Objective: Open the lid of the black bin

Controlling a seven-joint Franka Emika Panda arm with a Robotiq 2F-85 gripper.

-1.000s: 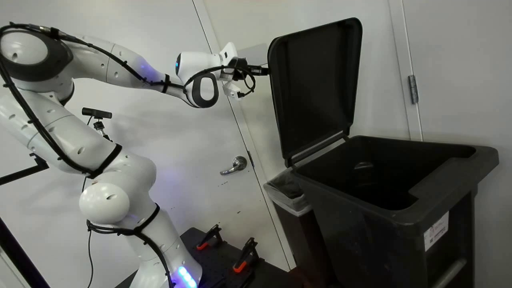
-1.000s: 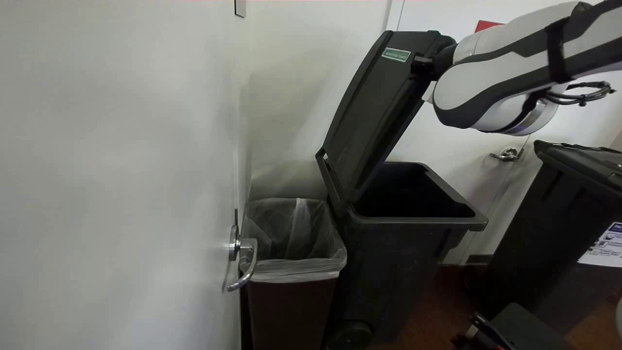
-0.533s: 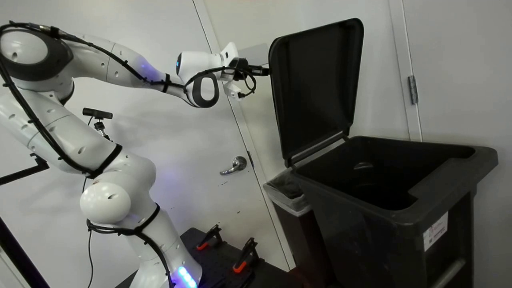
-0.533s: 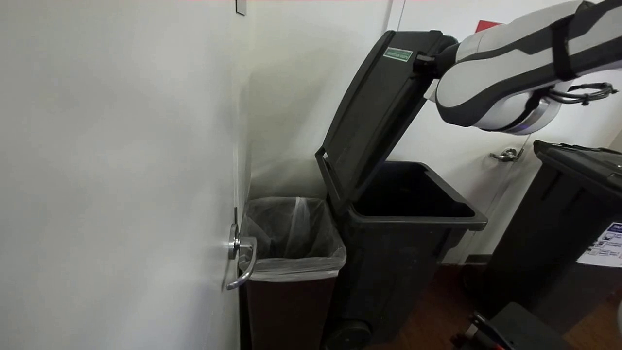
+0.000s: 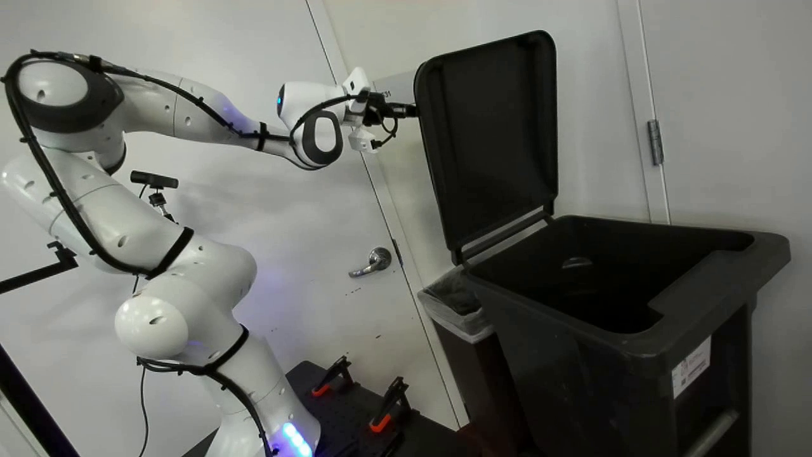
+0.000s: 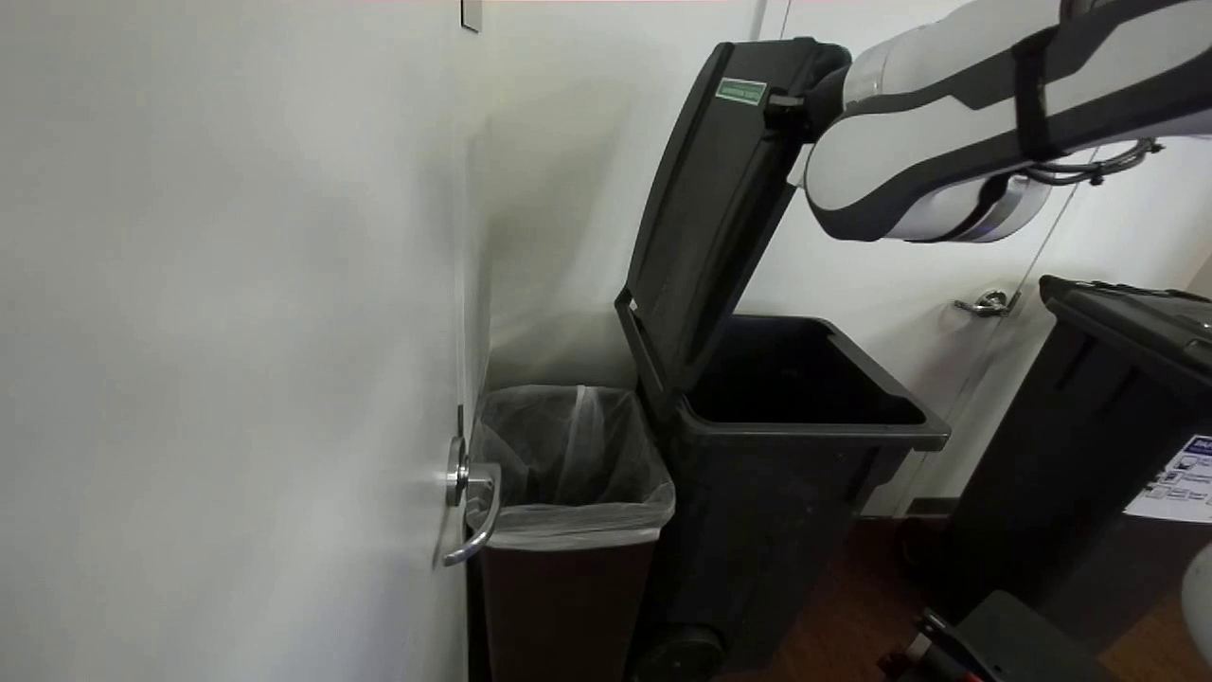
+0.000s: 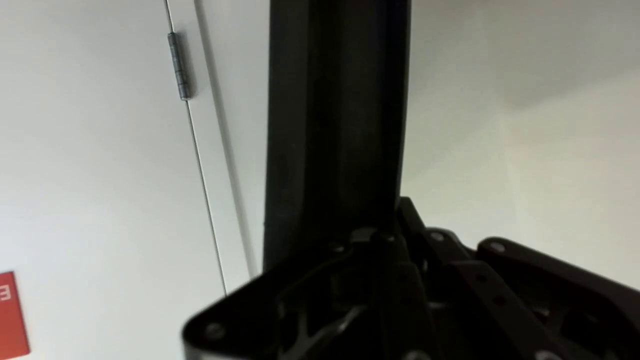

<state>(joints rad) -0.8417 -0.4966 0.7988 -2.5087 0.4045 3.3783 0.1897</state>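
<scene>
The lid (image 5: 495,139) of the black bin (image 5: 571,374) stands raised on its hinge, leaning a little over the bin. In both exterior views the bin's mouth is uncovered. The lid (image 6: 705,199) shows its outer face with the green-white sticker in an exterior view, above the bin (image 6: 757,511). My gripper (image 5: 413,110) is at the lid's upper side edge. In the wrist view the lid (image 7: 335,110) runs down between the dark fingers of my gripper (image 7: 392,225), shut on its rim. The fingertips are dark and partly hidden there.
A lined waste bin (image 6: 578,530) stands beside the black bin, behind the lid. A wall and a door with a lever handle (image 6: 478,511) are close by. Another dark bin (image 6: 1060,417) stands apart. Clamps (image 5: 390,406) sit on the black table by the arm base.
The lid has swung further back from the bin's mouth, toward the wall, in the last half second. My gripper has moved with it, staying at its edge. The bin has not moved.
</scene>
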